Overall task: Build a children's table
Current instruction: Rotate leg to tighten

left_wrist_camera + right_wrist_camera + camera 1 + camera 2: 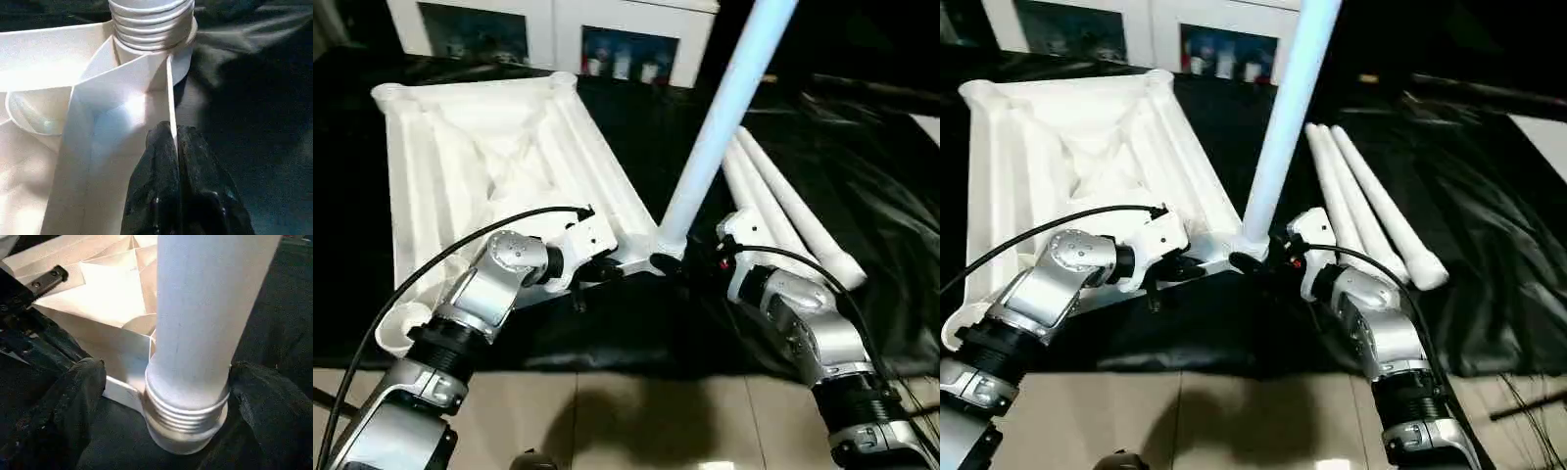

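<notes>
one small white children's table top (pixel 499 157) lies upside down on a black cloth (pixel 862 186) that covers the work table, its ribbed underside facing up and round sockets at its corners. one long white leg (pixel 724 108) stands in the near corner socket (pixel 183 431), leaning away toward the right, and its upper end is cut off by the top edge of the head views. in the right wrist view the leg's threaded end shows several ridges above the socket rim, so how deep it sits is hard to judge. three more legs (pixel 783 211) lie side by side on the cloth just to the right of the standing one, their near ends partly hidden behind the right arm. the left gripper (pixel 173 142) is pressed together on a thin upright rib of the table top beside that socket, pinching it. the right gripper (pixel 166 387) is spread wide, one black finger on each side of the leg's base; whether the pads touch the leg cannot be made out. a white cabinet (pixel 558 34) with glass doors stands beyond the table, cut off at the top.
</notes>
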### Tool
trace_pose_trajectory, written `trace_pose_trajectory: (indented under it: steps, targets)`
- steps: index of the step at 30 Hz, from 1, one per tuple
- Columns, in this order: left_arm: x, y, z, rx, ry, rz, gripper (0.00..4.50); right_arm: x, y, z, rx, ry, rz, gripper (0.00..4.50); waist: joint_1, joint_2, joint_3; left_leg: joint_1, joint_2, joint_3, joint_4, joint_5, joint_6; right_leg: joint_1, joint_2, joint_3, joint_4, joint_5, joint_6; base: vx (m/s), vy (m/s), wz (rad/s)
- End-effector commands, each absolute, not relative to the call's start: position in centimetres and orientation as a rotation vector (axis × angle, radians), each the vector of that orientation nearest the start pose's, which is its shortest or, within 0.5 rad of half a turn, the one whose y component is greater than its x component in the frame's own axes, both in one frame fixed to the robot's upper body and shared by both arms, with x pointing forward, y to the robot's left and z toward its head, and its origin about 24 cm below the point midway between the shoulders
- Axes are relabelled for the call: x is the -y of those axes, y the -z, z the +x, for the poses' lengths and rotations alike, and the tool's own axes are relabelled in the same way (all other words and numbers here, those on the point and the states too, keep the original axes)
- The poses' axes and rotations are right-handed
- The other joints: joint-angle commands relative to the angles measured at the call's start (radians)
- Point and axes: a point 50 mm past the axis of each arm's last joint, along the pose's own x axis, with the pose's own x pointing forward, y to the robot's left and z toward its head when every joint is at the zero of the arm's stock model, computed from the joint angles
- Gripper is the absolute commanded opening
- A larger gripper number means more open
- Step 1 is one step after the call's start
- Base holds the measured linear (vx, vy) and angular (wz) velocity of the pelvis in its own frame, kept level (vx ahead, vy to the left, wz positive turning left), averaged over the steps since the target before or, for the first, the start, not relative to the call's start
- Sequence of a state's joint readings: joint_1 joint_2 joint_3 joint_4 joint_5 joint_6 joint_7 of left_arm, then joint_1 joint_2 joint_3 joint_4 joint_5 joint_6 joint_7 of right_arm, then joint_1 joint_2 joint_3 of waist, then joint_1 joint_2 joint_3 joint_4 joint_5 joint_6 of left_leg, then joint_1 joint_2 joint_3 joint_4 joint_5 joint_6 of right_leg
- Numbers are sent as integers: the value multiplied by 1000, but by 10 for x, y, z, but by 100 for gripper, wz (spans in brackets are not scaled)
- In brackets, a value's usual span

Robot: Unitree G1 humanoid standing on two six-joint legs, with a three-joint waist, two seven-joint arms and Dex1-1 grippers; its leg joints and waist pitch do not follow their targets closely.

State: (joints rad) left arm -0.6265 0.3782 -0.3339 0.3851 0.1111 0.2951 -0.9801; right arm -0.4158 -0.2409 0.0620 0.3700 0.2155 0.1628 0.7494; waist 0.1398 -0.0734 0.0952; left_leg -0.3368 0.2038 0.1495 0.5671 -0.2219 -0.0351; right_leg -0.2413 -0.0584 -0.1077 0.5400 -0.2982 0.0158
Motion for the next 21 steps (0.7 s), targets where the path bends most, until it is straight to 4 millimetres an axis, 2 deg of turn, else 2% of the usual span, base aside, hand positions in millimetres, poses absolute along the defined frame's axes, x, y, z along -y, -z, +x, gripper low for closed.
trace_pose_trajectory:
  steps: [1,2,3,4,5,6,7,8,9,10,11,12,13,14,15,16,17,18,19,20,21]
  targets:
    - [-119,-87,332,-367,1101,587,0,139,-63,315,-146,-817,-10,443,-10,25,-107,29,-24,-31,-22,221,350,76,-3,-14,7,194,-64,188,3,41]
    - [-119,-87,332,-367,1101,587,0,139,-63,315,-147,-816,-10,443,-57,25,-110,159,35,-134,-20,359,530,-50,11,-31,96,93,-17,169,-29,35]
    - [-119,-87,333,-366,1101,587,0,139,-63,315,-147,-815,-10,443,-83,30,-122,254,85,-209,-13,453,630,-156,-1,-28,149,-69,10,169,-29,35]
    - [-119,-87,333,-367,1100,588,0,140,-62,315,-151,-815,-10,443,-103,15,-115,272,154,-231,-25,538,637,-228,-47,24,204,-162,46,80,-68,-4]
    - [-119,-86,332,-368,1101,588,0,141,-61,315,-161,-811,-7,443,-92,6,-102,222,106,-187,-37,486,566,-246,-63,58,210,-50,57,-80,-104,-29]
    - [-120,-86,332,-369,1103,588,0,142,-60,314,-173,-807,-2,443,-96,-8,-99,209,76,-163,-38,421,506,-246,-71,79,181,26,31,-80,-104,-29]
    - [-120,-86,332,-368,1103,589,0,142,-60,314,-177,-806,0,443,-90,-28,-96,182,16,-117,-22,319,410,-220,-77,97,116,123,-13,-202,-98,-6]
    - [-120,-85,332,-369,1104,591,0,142,-59,313,-186,-809,1,443,2,-90,-83,-8,-151,-22,106,-118,206,0,-133,256,-39,-90,18,-41,-85,32]
    - [-121,-85,331,-368,1106,600,0,142,-58,313,-190,-812,0,443,-2,-74,-83,-21,-137,-35,152,-147,161,1,-168,280,-40,-157,-60,-41,-85,32]
    - [-120,-85,331,-363,1110,598,0,142,-58,313,-190,-813,-2,443,4,-68,-78,-51,-101,-65,175,-81,80,30,-172,266,-18,-167,-176,138,-84,32]
    - [-120,-84,330,-353,1120,594,0,142,-58,312,-193,-816,-5,443,1,-54,-75,-75,-79,-71,177,-26,31,43,-183,259,-21,-60,-297,151,-57,8]
    - [-120,-84,329,-359,1123,595,0,142,-57,312,-193,-817,-6,443,-3,-51,-77,-87,-66,-73,169,17,16,50,-183,242,-23,8,-342,151,-57,8]
    - [-121,-83,328,-364,1126,598,0,143,-57,312,-194,-818,-7,443,1,-26,-75,-94,-42,-82,142,70,5,42,-193,220,-24,83,-375,134,-13,5]
    - [-121,-83,328,-368,1129,598,0,143,-57,311,-195,-819,-8,443,-17,26,-93,-65,1,-76,0,311,67,6,-73,86,42,297,-302,92,37,1]
    - [-121,-82,327,-366,1133,591,0,143,-57,311,-196,-821,-7,443,-33,61,-107,-2,38,-111,-10,418,128,-51,-14,33,117,294,-224,92,37,1]
    - [-121,-82,327,-365,1134,588,0,143,-57,311,-196,-821,-7,443,-79,55,-128,129,100,-207,45,913,301,-192,-3,43,187,96,-86,90,43,-6]
    - [-122,-82,327,-376,1132,585,0,144,-57,310,-199,-824,-6,443,-54,26,-121,101,95,-187,73,1253,291,-208,-53,99,152,222,20,12,51,-7]
    - [-123,-81,327,-378,1131,584,0,144,-57,309,-200,-825,-5,443,-51,15,-115,74,68,-164,65,1280,260,-203,-55,110,131,287,45,12,51,-7]
    - [-124,-81,328,-386,1127,581,0,145,-57,309,-202,-828,-6,443,-50,-19,-113,31,-7,-131,67,1052,218,-182,-73,136,73,392,23,-124,73,-4]
    - [-124,-80,328,-393,1127,579,0,145,-57,309,-204,-831,-7,443,-40,-45,-103,-32,-57,-70,48,614,198,-133,-99,140,60,403,-37,-104,16,1]
    - [-125,-80,328,-395,1128,579,0,146,-57,309,-205,-832,-9,443,-32,-40,-98,-45,-53,-60,30,417,179,-117,-117,141,45,335,-67,-104,16,1]
